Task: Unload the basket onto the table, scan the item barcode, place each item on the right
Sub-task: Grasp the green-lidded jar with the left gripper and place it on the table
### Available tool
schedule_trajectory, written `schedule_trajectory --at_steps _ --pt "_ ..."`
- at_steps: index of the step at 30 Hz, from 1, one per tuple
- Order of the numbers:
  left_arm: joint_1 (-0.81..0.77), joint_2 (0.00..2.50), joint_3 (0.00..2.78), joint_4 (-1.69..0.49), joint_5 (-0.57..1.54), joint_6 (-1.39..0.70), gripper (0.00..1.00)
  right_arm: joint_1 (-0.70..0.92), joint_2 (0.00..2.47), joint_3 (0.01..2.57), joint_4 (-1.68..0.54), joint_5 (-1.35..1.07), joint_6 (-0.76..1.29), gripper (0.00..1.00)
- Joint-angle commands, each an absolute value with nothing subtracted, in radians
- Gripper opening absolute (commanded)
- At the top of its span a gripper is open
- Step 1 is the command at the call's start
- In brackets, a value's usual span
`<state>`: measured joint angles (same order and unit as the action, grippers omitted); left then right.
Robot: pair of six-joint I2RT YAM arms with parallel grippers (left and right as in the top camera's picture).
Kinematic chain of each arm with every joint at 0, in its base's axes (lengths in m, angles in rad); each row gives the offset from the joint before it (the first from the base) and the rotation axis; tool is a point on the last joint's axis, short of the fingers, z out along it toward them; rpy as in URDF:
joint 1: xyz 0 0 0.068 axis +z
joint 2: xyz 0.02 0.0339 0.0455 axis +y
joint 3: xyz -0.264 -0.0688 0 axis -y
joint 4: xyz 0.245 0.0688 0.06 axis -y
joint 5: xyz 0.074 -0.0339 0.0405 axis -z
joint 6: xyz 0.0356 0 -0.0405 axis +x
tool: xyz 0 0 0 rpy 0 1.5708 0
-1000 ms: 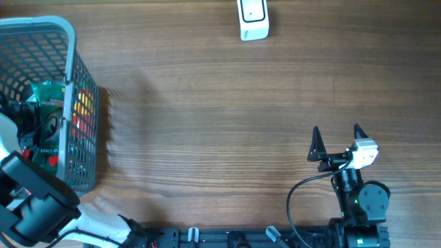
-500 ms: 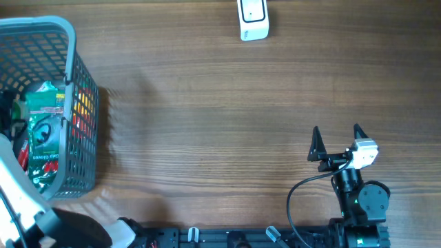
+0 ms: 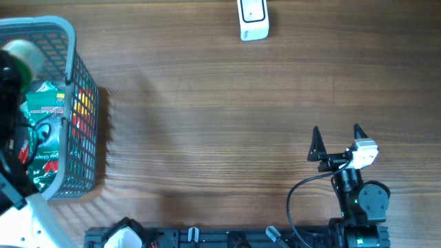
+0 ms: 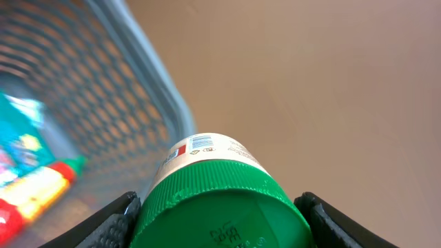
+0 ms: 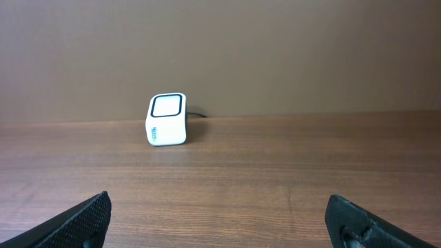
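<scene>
One grey mesh basket (image 3: pixel 71 41), one white scanner (image 3: pixel 253 19), one green-capped jar (image 4: pixel 213 186). Two grippers: the left gripper (image 4: pixel 222 213) and the right gripper (image 3: pixel 336 131). Packets in the basket number perhaps two (a green packet (image 3: pixel 43 131), a red-and-yellow packet (image 3: pixel 83 107)); the mesh blurs any others.

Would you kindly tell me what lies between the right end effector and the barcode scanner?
Nothing stands there: only bare table separates the right end effector from the scanner, as the right wrist and overhead views both show.
</scene>
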<state>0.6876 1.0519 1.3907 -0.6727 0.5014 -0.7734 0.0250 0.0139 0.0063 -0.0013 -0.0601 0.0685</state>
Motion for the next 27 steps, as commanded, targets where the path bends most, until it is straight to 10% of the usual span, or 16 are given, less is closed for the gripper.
schedule_trajectory --at_steps 1,15,27 --pt "0.528 1.021 1.416 -0.662 0.625 -0.801 0.71 0.021 0.014 0.005 0.002 -0.076 0.085 1.00" --pt "-0.211 1.297 1.416 -0.894 0.285 -0.710 0.71 0.021 0.014 0.005 0.002 -0.077 0.086 1.00" --pt "-0.499 1.641 1.416 -0.937 -0.078 -0.681 0.71 0.021 0.014 0.005 0.002 -0.076 0.085 0.99"
